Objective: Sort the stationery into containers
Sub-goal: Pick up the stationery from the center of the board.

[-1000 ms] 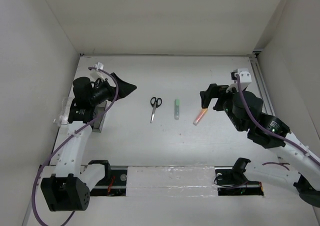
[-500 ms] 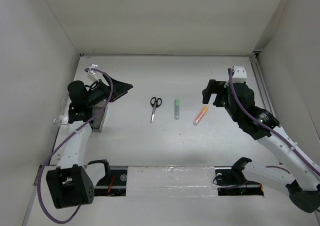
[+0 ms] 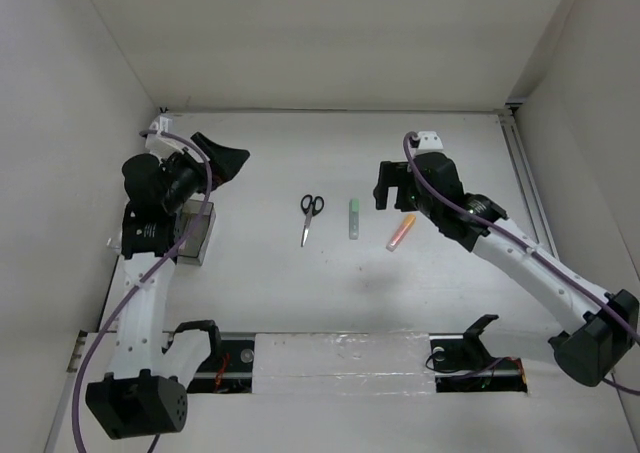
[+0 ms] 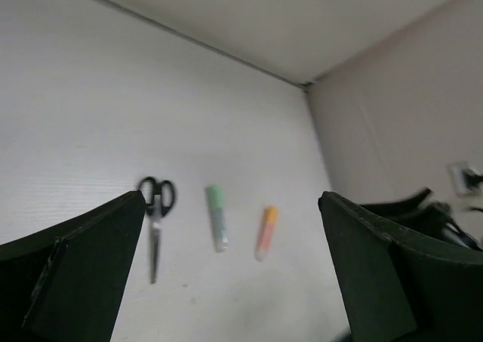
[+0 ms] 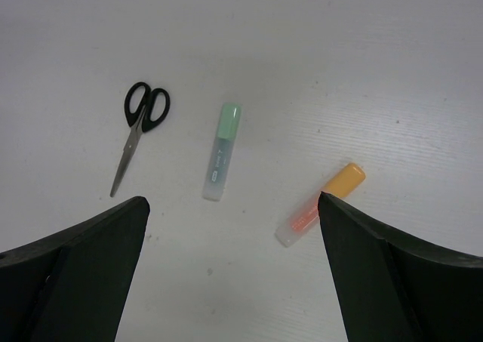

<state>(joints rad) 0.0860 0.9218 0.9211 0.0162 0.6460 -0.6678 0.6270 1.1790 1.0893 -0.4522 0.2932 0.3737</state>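
Top external view, nearest first: white worktop [image 3: 300, 293], bare along its near edge. Farther in, at left: smoky dark bin [image 3: 197, 235] standing on the worktop, partly tucked under the left arm; contents not readable.

Mid-worktop, row of three pieces, all lying flat, none touching:
- scissors [image 3: 310, 216] at left, black handles at the far end, blades pointing near
- green-capped pen [image 3: 353, 218] in the middle, cap at the far end
- orange-pink highlighter [image 3: 400, 232] at right, slanted, orange cap toward the far right

Right tool [image 3: 393, 193]: just beyond the highlighter, over the gap between it and the pen. Jaws spread wide, nothing held. Right wrist view: looking straight down on all three pieces, dark fingers [image 5: 75, 274] in both lower corners, highlighter nearest the right-hand one.

Left tool [image 3: 225, 161]: raised beyond the smoky dark bin, well left of the scissors. Jaws likewise wide, gripping nothing. Left wrist view: slanting look across the worktop, with scissors, pen and highlighter small and well off between the two fingers.

Farthest: plain white back wall [image 3: 330, 43].
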